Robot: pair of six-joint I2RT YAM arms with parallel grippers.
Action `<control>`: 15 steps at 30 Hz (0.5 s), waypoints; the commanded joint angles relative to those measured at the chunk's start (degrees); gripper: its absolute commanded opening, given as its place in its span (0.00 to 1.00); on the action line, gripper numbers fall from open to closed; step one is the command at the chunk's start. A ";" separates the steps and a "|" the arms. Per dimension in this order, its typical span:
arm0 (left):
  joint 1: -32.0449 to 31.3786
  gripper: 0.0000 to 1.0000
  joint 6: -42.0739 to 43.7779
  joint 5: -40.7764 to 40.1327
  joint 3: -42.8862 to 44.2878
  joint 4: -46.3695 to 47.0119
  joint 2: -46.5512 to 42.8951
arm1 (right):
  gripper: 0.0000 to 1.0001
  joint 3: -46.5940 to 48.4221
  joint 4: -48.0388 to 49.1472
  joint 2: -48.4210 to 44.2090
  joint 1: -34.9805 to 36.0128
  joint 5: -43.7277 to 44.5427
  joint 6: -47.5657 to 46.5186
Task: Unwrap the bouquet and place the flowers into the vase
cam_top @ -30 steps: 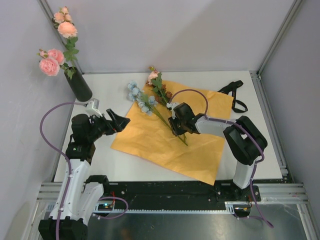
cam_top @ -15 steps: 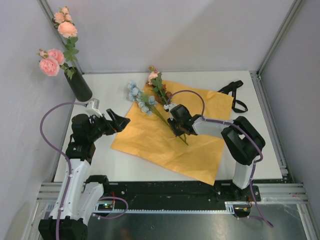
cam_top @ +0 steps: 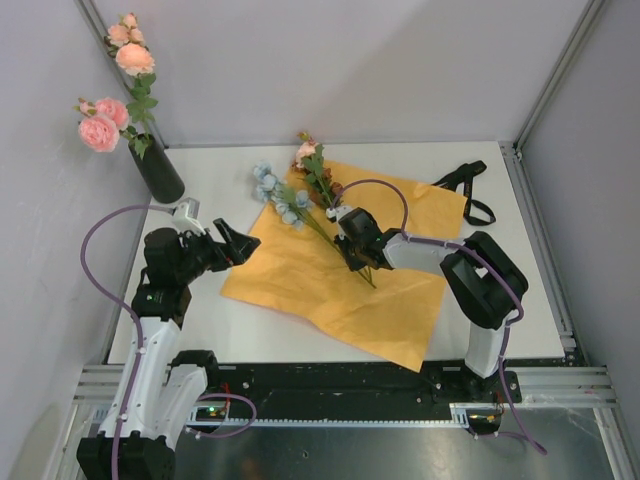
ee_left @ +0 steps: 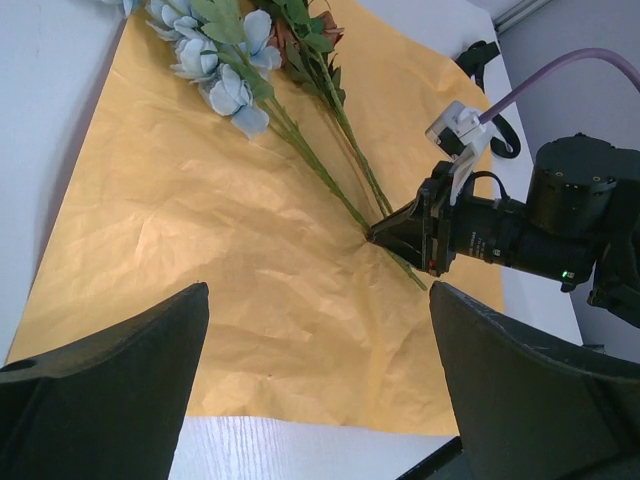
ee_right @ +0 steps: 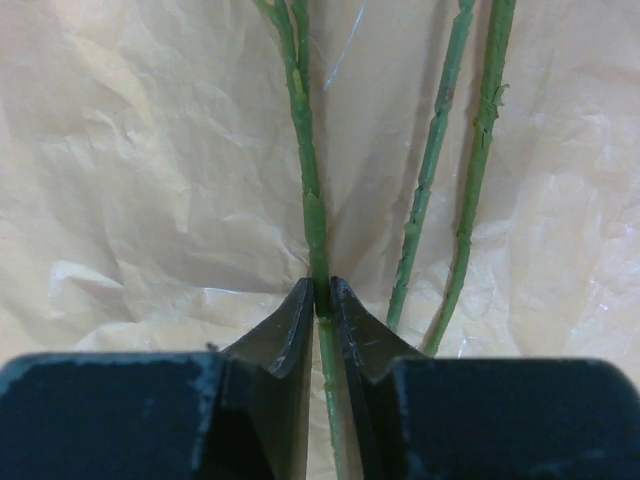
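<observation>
Right fingers (ee_right: 282,332) clamp one flower stem (ee_right: 308,190) lying on the unwrapped paper (cam_top: 300,290), left fingers (ee_left: 100,390) gaping empty; the likely next move: lift it clear toward the vase (cam_top: 160,172) beyond the left fingers.

Bright, even light; soft shadows.

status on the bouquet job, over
Left end effector open, empty. Right end effector shut on one green stem lying on the orange paper. Two other stems close beside it. Vase holds pink flowers.
</observation>
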 commanded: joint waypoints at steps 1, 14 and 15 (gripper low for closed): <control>-0.31 0.95 1.56 -0.64 1.20 0.29 -0.10 | 0.10 0.70 -0.79 1.41 0.37 -0.53 0.46; -2.14 0.93 -4.19 -1.15 3.97 0.05 4.41 | 0.00 0.70 5.79 -9.11 -2.98 -9.96 3.39; -2.33 0.93 -4.50 -0.97 4.33 0.21 4.77 | 0.00 0.74 6.27 -9.87 -3.25 -11.45 4.05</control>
